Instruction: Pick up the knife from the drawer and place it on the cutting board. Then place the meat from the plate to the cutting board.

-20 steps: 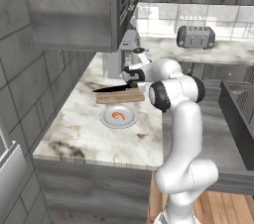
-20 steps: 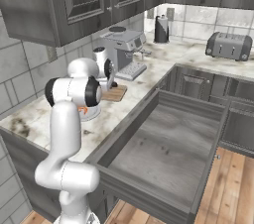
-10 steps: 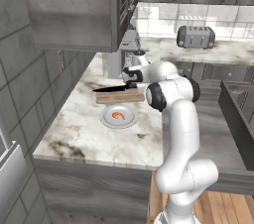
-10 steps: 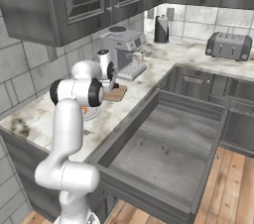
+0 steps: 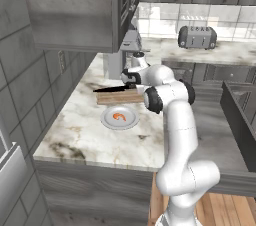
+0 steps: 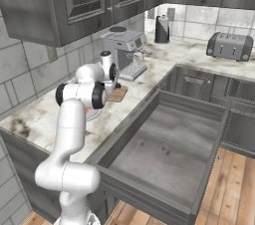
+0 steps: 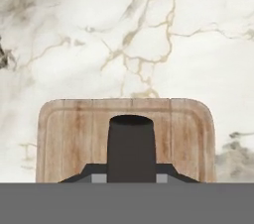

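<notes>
Arm little changed from 1 second back; tool (image 5: 128,77) pinching knife (image 5: 114,89) low over cutting board (image 5: 119,97). Step: setting knife down. Next: release, lift clear, then reach for meat (image 5: 119,116) on plate (image 5: 106,120) on countertop (image 5: 90,140).

I count one knife (image 5: 112,89), one cutting board (image 5: 119,97), one plate (image 5: 120,118), one piece of meat (image 5: 119,116), one open drawer (image 6: 164,144), one toaster (image 5: 197,37), one coffee machine (image 6: 124,52).
</notes>
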